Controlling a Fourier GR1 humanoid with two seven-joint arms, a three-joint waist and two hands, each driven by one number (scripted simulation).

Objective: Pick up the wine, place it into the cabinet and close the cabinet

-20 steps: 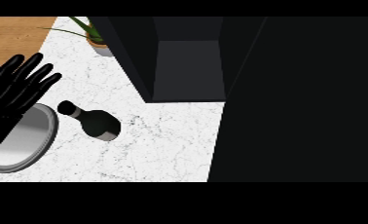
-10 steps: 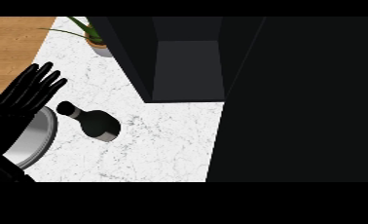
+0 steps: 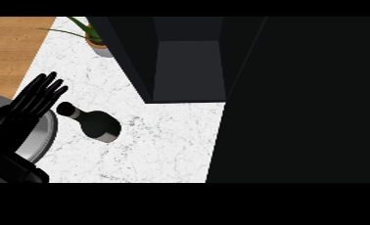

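Your left hand (image 3: 36, 99) showed at the left edge of the head view, with its black fingers straight and held side by side, pointing up and to the right. It held nothing. The fingertips were near the neck of the wine bottle (image 3: 92, 121) but you could see a small gap between them, so they did not touch it. Your right hand did not show in the view.

The wine bottle stood upright on the white marble table (image 3: 159, 141), its neck pointing toward the upper left of the view and its wider body toward the lower right. Under your left hand, at the left edge, lay a round grey plate (image 3: 39, 141), partly hidden by the hand. The dark cabinet (image 3: 188, 67) stood open above and to the right of the bottle, well apart from it. A small potted plant (image 3: 95, 43) stood just beside the cabinet's left wall.
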